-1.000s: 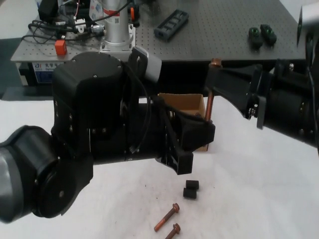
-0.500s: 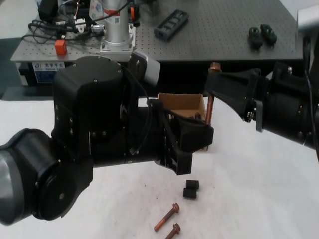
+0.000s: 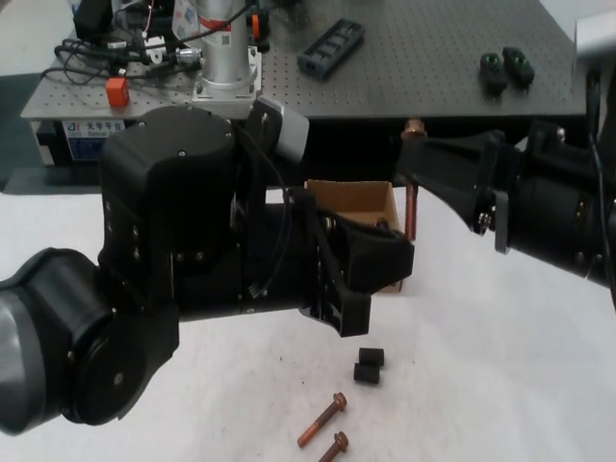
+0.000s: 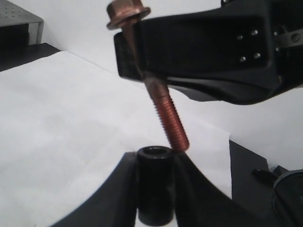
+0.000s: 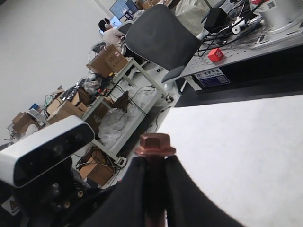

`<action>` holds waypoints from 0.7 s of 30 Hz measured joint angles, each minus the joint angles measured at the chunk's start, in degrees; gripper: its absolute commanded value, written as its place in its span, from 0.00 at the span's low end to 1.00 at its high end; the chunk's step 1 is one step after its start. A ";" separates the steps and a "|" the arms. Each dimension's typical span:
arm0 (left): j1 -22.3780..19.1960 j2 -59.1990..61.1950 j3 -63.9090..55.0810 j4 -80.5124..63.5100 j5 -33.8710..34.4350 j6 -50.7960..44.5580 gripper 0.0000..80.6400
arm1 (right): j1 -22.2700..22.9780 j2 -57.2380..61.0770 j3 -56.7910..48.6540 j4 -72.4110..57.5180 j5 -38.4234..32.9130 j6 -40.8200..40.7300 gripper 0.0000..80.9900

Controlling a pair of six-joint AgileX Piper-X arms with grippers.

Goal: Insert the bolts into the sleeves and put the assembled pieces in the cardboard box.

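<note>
Above the bench [image 3: 500, 366]: right gripper [image 3: 416, 159] clamps the bolt [image 4: 168, 118], tilted tip at the mouth edge of the sleeve [image 4: 154, 170] pinched in the left gripper [image 4: 155, 201]; I fear the tilt jams it on the rim.

The black left gripper [image 3: 383, 262] squeezes a short black metal sleeve [image 4: 154, 182]. The black right gripper [image 3: 412, 159] squeezes a long copper bolt [image 4: 165, 113], head up.

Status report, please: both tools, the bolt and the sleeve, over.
Left tool shut on sleeve, upright. Right tool shut on bolt, tilted, tip at sleeve's rim, not yet in. Nothing between them.
</note>
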 measured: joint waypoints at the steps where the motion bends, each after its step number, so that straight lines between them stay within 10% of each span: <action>1: 0.00 0.00 0.00 -0.35 0.11 0.00 0.01 | 0.00 0.00 0.00 -0.28 0.33 0.00 0.04; 21: 0.00 0.00 -0.30 -5.45 2.27 -1.83 0.01 | 0.00 0.00 0.00 -0.25 -0.05 0.00 0.04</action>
